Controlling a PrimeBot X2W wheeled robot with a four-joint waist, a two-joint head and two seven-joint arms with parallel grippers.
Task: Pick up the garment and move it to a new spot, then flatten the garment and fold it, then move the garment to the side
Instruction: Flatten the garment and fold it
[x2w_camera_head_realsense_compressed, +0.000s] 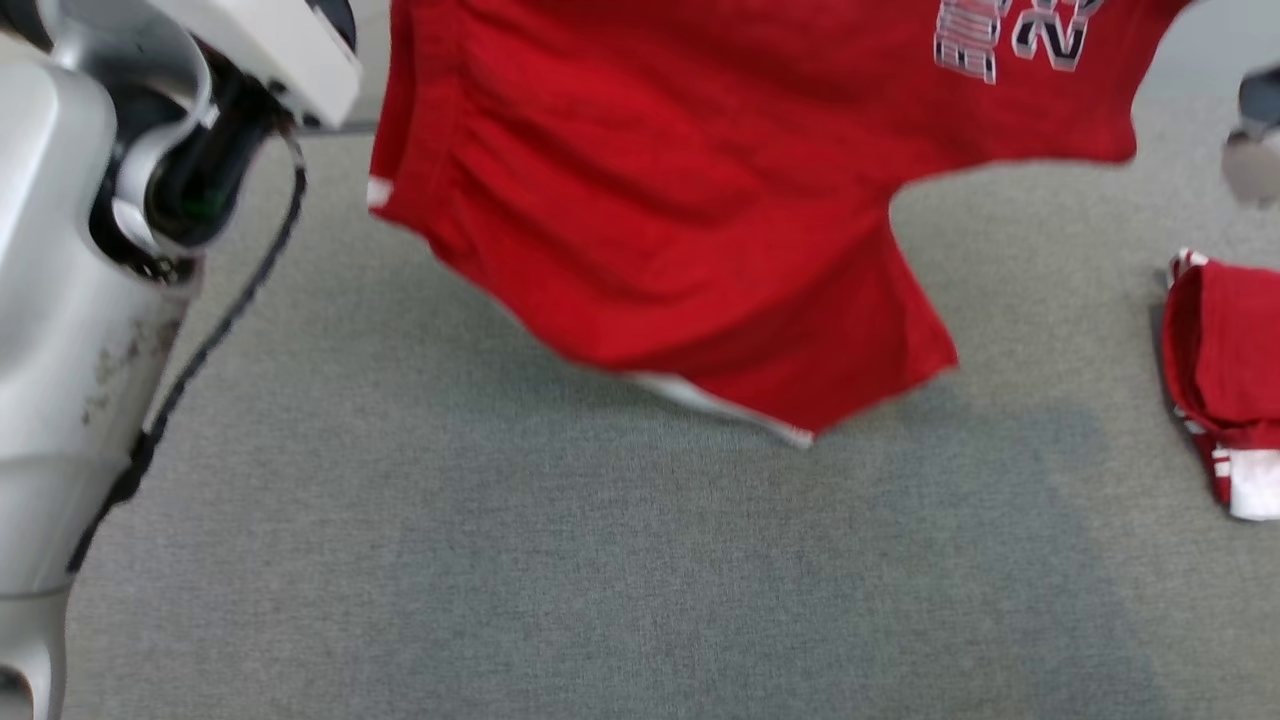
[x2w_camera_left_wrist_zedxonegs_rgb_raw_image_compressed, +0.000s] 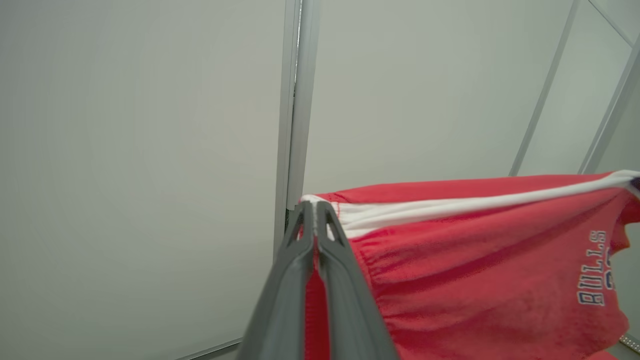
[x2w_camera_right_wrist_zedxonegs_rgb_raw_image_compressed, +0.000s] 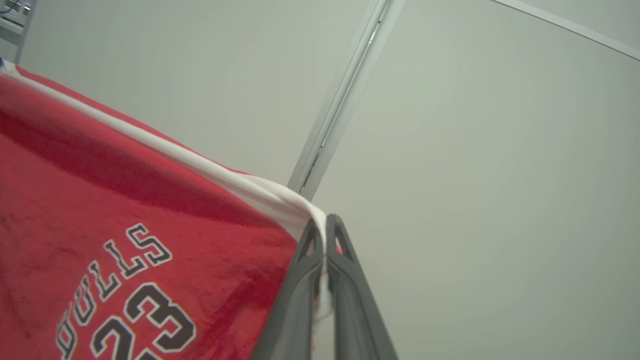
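Observation:
The garment (x2w_camera_head_realsense_compressed: 690, 210) is a pair of red shorts with a white side stripe and a "BULLS 23" print. It hangs in the air above the grey table (x2w_camera_head_realsense_compressed: 560, 580), stretched between both arms. My left gripper (x2w_camera_left_wrist_zedxonegs_rgb_raw_image_compressed: 315, 212) is shut on the waist end of the white side stripe, the red cloth (x2w_camera_left_wrist_zedxonegs_rgb_raw_image_compressed: 475, 280) spreading to its right. At the leg-hem end my right gripper (x2w_camera_right_wrist_zedxonegs_rgb_raw_image_compressed: 326, 225) is shut on the white stripe, the printed red cloth (x2w_camera_right_wrist_zedxonegs_rgb_raw_image_compressed: 110, 240) spreading to its left. The hem dangles low toward the table, blurred.
A second red and white garment (x2w_camera_head_realsense_compressed: 1225, 370) lies folded at the table's right edge. My pale left arm (x2w_camera_head_realsense_compressed: 90, 300) with a black cable fills the left side. Pale wall panels (x2w_camera_left_wrist_zedxonegs_rgb_raw_image_compressed: 150, 150) with metal seams stand behind the cloth.

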